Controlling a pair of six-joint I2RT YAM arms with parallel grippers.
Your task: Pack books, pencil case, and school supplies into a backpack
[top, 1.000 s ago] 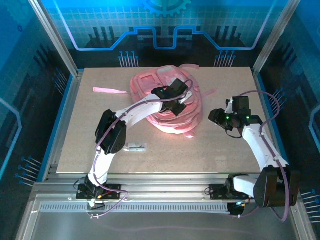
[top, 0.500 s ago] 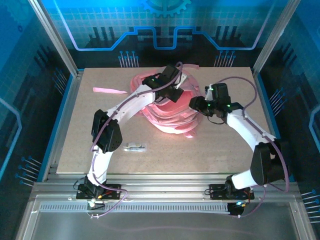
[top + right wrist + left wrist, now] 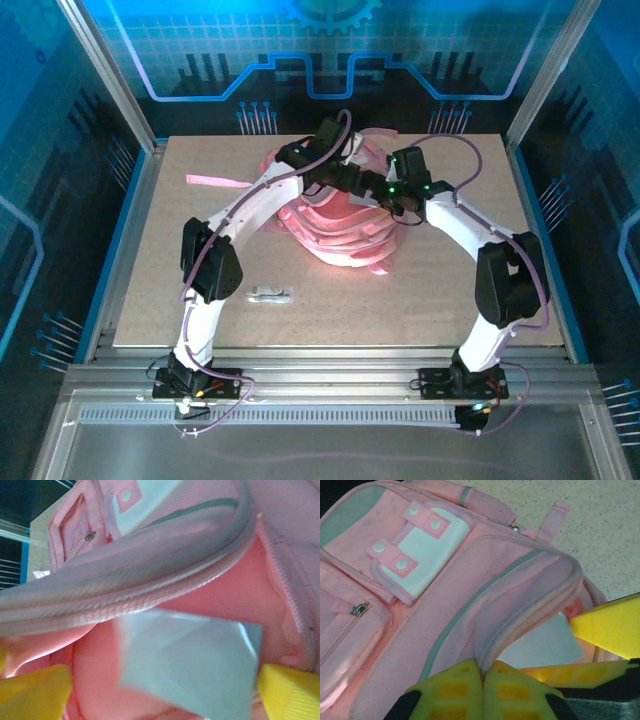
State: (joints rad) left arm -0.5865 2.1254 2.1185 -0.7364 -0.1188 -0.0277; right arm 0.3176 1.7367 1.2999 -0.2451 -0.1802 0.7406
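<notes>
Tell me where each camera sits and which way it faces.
Top external: fixed above and behind the bases, looking down on the table and backpack; both arms show whole.
Left wrist: on the left arm, facing the backpack's front pockets; left gripper pinches the opening's rim, right gripper shows at right.
Right wrist: on the right arm, facing into the opening; its open yellow fingers flank the pale blue rectangle.
Shared: both wrist views show that rectangle under the lifted rim.
</notes>
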